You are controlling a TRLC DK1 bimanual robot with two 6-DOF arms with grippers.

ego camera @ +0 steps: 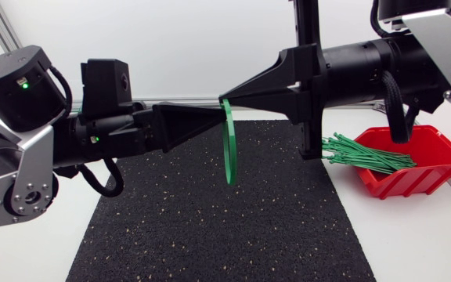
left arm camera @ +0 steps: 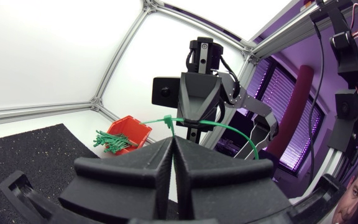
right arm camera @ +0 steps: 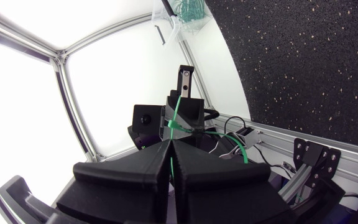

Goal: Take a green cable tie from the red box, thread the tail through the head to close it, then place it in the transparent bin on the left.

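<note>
Left side: the left arm comes in low from the table's left edge, forearm about level and wrist in line with it. The left tool (ego camera: 219, 119) is clenched, tips pointing to the middle above the black mat (ego camera: 210, 223). In its own wrist view the wedges are pressed flat together, with the tie's head just past the tips. It appears to pinch the strap there, though the contact itself is hidden.

Middle: the cable tie (ego camera: 229, 149) is in the air, well above the mat, caught where the two tool tips meet nose to nose. It already forms a loop that hangs down from the tips. The loop lies crosswise to both arms and edge-on to the head camera.

Right side: the right arm is stretched level. The right tool (ego camera: 227, 99) is clenched on the strap; its wrist view shows a green line running out from between its wedges. Beyond it sits the red box (ego camera: 433, 168), with the spare ties (ego camera: 366, 153) poking out towards the mat.

Judgement: threading looks done. The transparent bin (right arm camera: 190, 11) shows only in the right wrist view, beyond the left tool. The left arm is nearer, so the right tool must let go first.
</note>
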